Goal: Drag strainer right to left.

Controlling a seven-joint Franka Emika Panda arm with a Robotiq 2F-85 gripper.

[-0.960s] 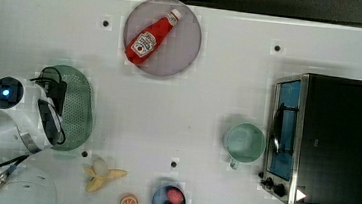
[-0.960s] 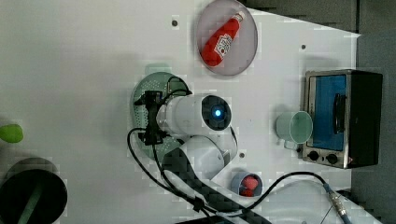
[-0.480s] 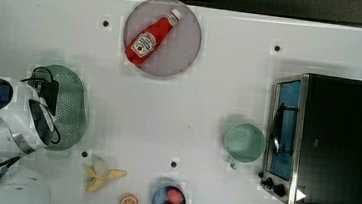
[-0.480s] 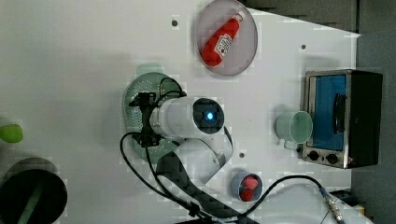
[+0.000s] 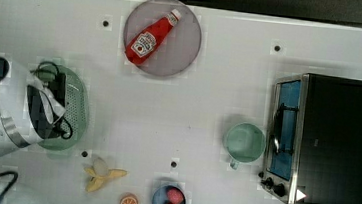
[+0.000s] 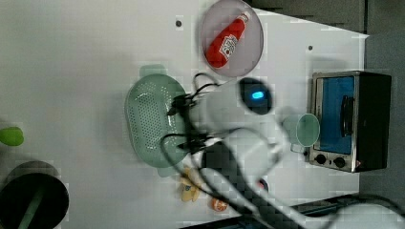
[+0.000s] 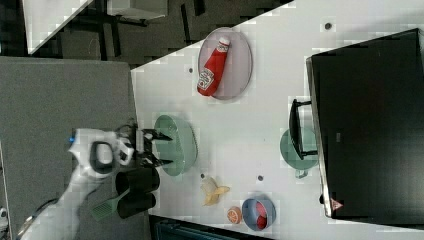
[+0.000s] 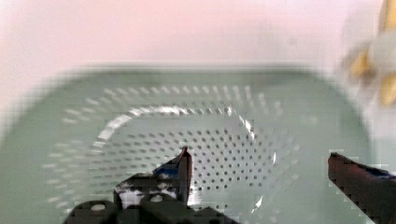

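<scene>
The strainer (image 5: 74, 107) is a pale mint-green oblong basket with a dotted bottom, lying near the top view's left edge of the white table. My arm covers its left side in the top view. In the right view my gripper (image 7: 162, 148) is open, its two black fingers pointing over the strainer (image 7: 179, 145). The wrist view shows the strainer's perforated bottom (image 8: 201, 135) below my gripper (image 8: 266, 172). One finger (image 8: 183, 170) is above the inside and the other (image 8: 359, 177) is near the rim. Nothing is held between them. In the left view the strainer (image 6: 150, 119) lies beside the arm.
A grey plate (image 5: 184, 47) with a ketchup bottle (image 5: 151, 35) sits at the back. A mint cup (image 5: 244, 142) stands before the toaster oven (image 5: 323, 141). A peeled banana (image 5: 99, 174), an orange half (image 5: 129, 202) and a blue bowl (image 5: 168, 202) lie along the front edge.
The arm has risen and looks higher in the left view. The strainer has moved a little to the left. The gripper stayed open.
</scene>
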